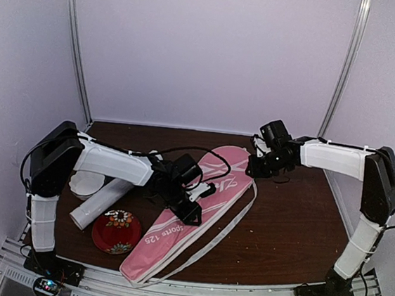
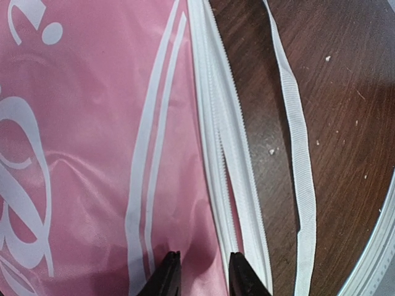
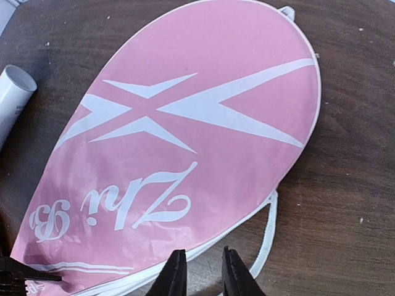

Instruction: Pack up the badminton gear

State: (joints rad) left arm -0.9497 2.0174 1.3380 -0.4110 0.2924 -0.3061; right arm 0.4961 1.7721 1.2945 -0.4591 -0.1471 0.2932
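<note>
The long pink bag (image 1: 191, 211) with white lettering lies diagonally across the table, wide end at the back. My left gripper (image 1: 192, 211) hovers over its middle. In the left wrist view the gripper (image 2: 203, 274) is open, its fingertips (image 2: 170, 274) over pink fabric just left of the white zipper (image 2: 213, 123), whose two sides part slightly lower down. My right gripper (image 1: 255, 170) is at the bag's wide end. In the right wrist view it (image 3: 202, 274) is open and empty above the zipper edge (image 3: 247, 225). The white tube (image 1: 103, 202) lies left of the bag. No racquets or shuttlecocks show.
A red floral plate (image 1: 114, 231) sits near the front left, beside the tube's end. A white bowl (image 1: 84, 182) stands behind the tube. The bag's white strap (image 1: 232, 226) trails on the wood to the bag's right. The tube's end also shows in the right wrist view (image 3: 12, 92).
</note>
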